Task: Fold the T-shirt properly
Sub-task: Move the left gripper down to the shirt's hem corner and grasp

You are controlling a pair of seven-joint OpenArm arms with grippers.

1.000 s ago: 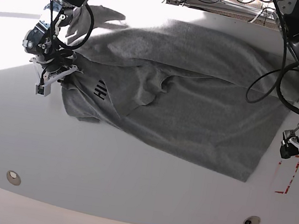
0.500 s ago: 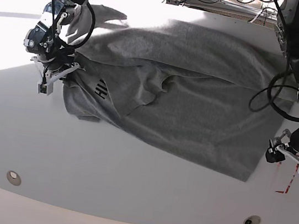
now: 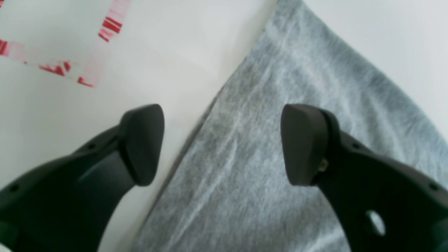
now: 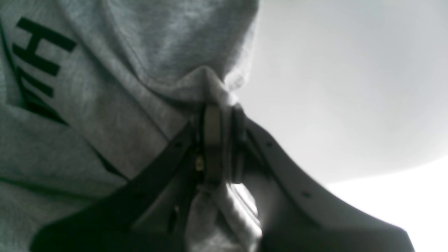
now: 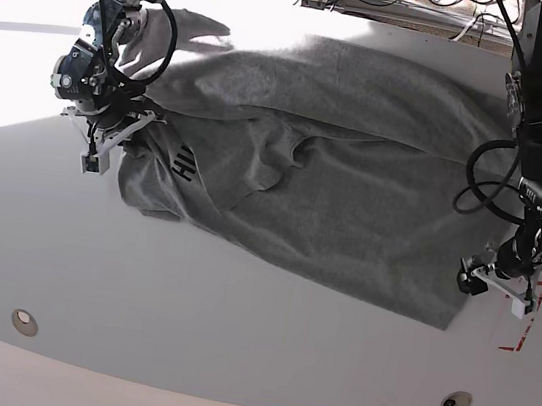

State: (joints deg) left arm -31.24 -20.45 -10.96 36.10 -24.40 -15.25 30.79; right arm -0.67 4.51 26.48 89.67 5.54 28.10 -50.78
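The heather-grey T-shirt (image 5: 356, 175) lies spread and partly folded over itself across the white table, black lettering (image 5: 186, 163) showing near its left end. My right gripper (image 5: 107, 145) at the base view's left is shut on a bunched fold of the shirt (image 4: 210, 91) beside the lettering (image 4: 38, 56). My left gripper (image 5: 492, 283) at the base view's right is open, low over the shirt's right edge (image 3: 210, 115). One of its fingers (image 3: 143, 140) is over bare table, the other (image 3: 304, 143) over cloth (image 3: 266, 147).
Red tape marks (image 5: 522, 324) lie on the table right of the shirt's corner; they also show in the left wrist view (image 3: 87, 70). Two round fittings (image 5: 24, 320) (image 5: 452, 402) sit near the table's front edge. Cables and stands are behind the table.
My left gripper has moved left and toward the shirt's right edge, from over the red tape. My right gripper has shifted slightly right, still holding the cloth.
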